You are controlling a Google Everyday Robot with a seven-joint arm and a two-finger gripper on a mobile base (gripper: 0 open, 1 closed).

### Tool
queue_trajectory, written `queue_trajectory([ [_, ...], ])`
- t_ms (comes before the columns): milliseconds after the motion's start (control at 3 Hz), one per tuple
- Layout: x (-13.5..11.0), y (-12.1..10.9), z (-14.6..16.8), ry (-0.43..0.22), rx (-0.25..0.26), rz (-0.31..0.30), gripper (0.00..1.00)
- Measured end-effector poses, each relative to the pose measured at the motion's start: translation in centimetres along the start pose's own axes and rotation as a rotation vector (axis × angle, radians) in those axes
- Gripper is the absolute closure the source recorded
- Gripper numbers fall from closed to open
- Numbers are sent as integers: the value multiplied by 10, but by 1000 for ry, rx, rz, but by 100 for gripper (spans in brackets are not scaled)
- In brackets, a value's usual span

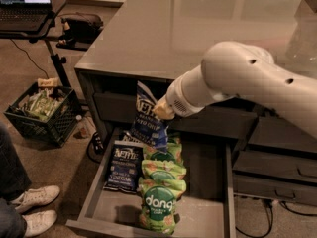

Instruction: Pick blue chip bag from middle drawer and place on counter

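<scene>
Grey-brown and pulled open, the middle drawer (pixel 205 182) holds green "dang" bags (pixel 159 209) nearest, with a flat "Kettle" bag (pixel 124 168) beside them. Above, my gripper (pixel 162 111) is clamped on the blue chip bag (pixel 147 125), which hangs clear. I'd lift straight up, then swing over the counter (pixel 198 29).

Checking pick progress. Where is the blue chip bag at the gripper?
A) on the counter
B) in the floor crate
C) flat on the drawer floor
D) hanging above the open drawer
D: the gripper holds the blue chip bag by its upper part, hanging above the middle drawer, not on the counter.
</scene>
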State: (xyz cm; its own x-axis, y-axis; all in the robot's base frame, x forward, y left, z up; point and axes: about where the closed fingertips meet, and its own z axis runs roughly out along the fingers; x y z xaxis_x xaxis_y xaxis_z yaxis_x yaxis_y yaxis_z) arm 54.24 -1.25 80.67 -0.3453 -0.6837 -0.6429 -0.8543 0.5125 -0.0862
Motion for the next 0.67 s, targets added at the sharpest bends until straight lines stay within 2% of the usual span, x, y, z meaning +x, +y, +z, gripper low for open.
queue_trajectory([
  [333, -9, -45, -31, -18, 50, 39, 100],
  [667, -9, -45, -31, -18, 50, 39, 100],
])
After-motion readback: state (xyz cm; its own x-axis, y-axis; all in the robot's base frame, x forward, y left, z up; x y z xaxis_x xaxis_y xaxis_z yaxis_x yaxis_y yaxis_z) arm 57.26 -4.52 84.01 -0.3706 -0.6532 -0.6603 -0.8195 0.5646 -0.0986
